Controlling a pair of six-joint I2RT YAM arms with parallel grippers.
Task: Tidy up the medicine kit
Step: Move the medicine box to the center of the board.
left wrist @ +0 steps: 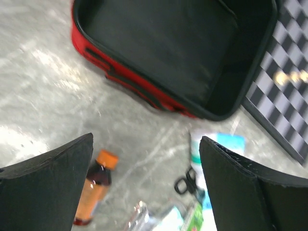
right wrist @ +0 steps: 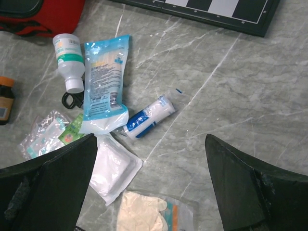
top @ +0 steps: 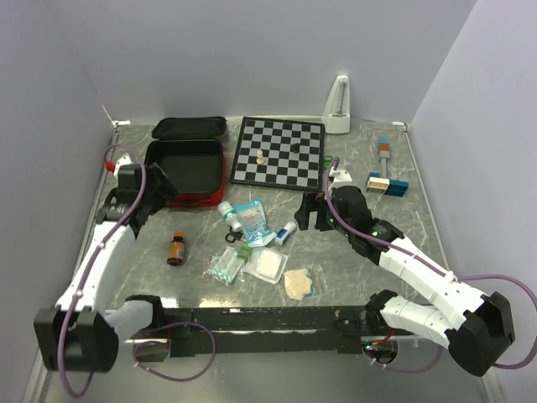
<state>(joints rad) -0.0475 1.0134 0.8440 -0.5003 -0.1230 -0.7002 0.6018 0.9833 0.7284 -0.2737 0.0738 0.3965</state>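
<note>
With both arms' jaws spread wide and empty, the open medicine kit (top: 186,164) sits on the worktop just ahead of the nearer left end effector (top: 159,186), while the slantwise bandage roll (right wrist: 149,117) lies just ahead of the right end effector (right wrist: 151,139).

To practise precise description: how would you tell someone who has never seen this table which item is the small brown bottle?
Find the open red medicine kit at the table's far left. Come from its front wall toward the near edge: the small bottle sits apart, left of the pile of loose packets. It alone is brown with an orange cap; the other bottle is white.
</note>
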